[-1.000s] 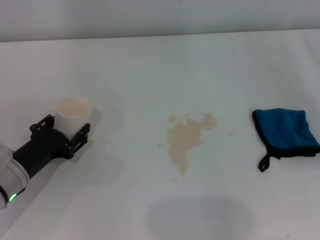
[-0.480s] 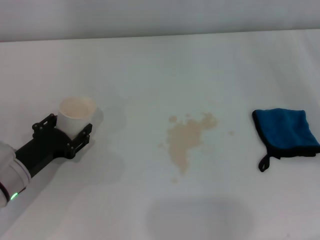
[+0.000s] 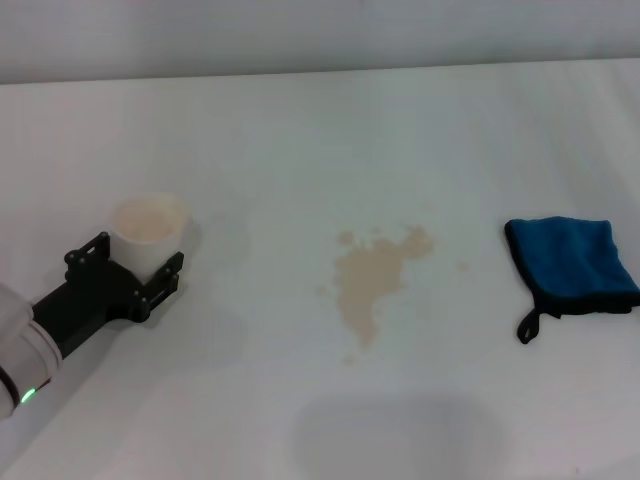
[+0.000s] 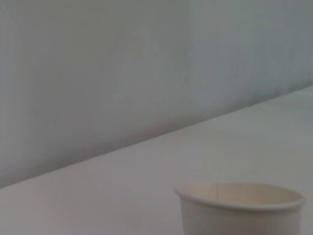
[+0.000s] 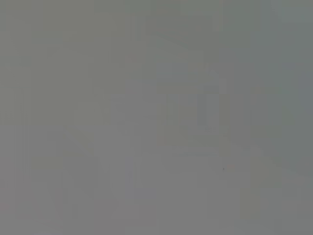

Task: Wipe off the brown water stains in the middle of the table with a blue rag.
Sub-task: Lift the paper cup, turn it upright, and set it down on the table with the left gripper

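Observation:
The brown water stains [image 3: 372,280] spread as a pale tan splotch with small droplets in the middle of the white table [image 3: 300,130]. The blue rag [image 3: 572,260] lies folded at the right, its black loop pointing toward the front edge, and nothing touches it. Far to the left of the stains, my left gripper [image 3: 132,258] is shut on a white paper cup [image 3: 148,228] that stands upright between its black fingers. The left wrist view shows the cup's rim [image 4: 239,196] close up. My right gripper is out of view, and the right wrist view is plain grey.
A grey wall runs behind the table's far edge [image 3: 320,70]. A faint shadow falls on the tabletop near the front middle [image 3: 400,435].
The left gripper and the cup stayed in about the same place. The rag and the stains stayed put.

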